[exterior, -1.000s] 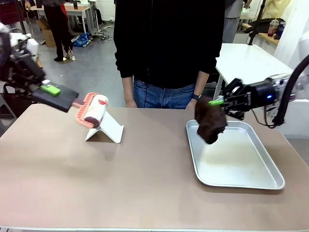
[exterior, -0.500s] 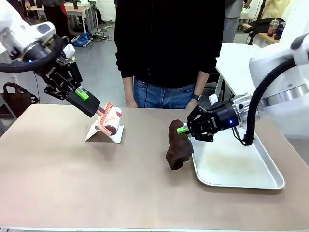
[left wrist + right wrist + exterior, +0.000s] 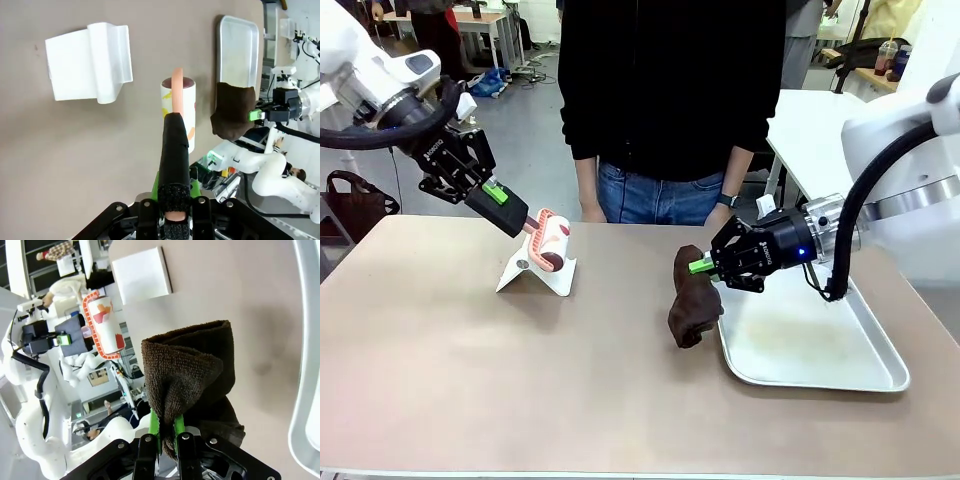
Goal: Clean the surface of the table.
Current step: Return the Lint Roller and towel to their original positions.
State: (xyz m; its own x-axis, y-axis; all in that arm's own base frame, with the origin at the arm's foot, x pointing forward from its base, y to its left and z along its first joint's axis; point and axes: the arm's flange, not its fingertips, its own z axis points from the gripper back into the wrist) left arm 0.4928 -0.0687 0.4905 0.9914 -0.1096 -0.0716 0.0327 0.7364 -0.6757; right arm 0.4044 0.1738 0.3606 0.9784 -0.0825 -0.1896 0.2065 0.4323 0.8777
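Observation:
My right gripper (image 3: 701, 266) is shut on a dark brown cloth (image 3: 692, 306), which hangs low over the tan table (image 3: 570, 390) just left of the tray. In the right wrist view the cloth (image 3: 192, 380) bunches between the green fingertips of that gripper (image 3: 166, 432). My left gripper (image 3: 496, 193) is shut on the black handle (image 3: 174, 155) of a lint roller (image 3: 549, 245). The roller's head hovers at the top of a white stand (image 3: 536, 272). From the left wrist, the roller (image 3: 179, 107) sits beside the stand (image 3: 90, 60), with the left gripper (image 3: 174, 200) clamped on the handle.
A shiny metal tray (image 3: 815, 345) lies on the table's right side, with nothing in it. A person in a black top (image 3: 670, 90) stands at the far edge, hands hanging near it. A white table (image 3: 830, 125) stands behind on the right.
The right arm carried the cloth leftward from over the tray to over the table. The left arm swung right, bringing the roller down to the white stand, then barely moved.

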